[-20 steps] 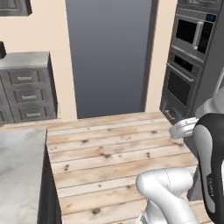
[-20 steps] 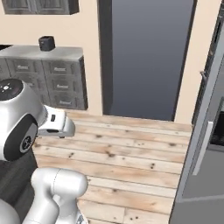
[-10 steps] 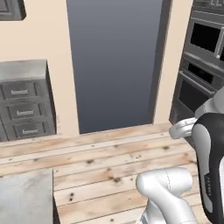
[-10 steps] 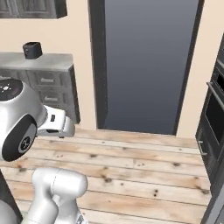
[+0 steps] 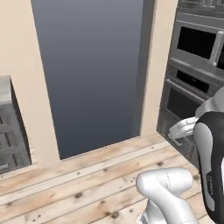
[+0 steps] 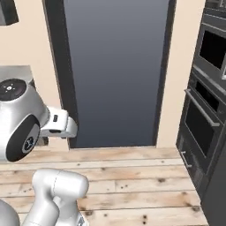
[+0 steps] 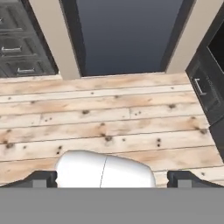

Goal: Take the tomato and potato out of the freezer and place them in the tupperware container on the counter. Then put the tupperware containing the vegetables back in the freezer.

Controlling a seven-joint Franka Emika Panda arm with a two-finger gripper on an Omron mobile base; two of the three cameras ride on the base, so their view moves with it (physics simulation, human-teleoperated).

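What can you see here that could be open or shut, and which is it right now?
Gripper: open, holding nothing.
Upper wall oven: door shut.
Lower wall oven: door shut.
Grey drawers: all pushed in.
Doorway: open, dark grey beyond.

Arm [image 5: 168, 192]: glossy white rounded casings joined by dark, near-black segments. Left base view: a black link at the right edge carries small pale lettering, too small to read. Right base view: a dark round joint cap with a small circular emblem, a black top disc with white specks, one white link bearing two tiny dark marks.
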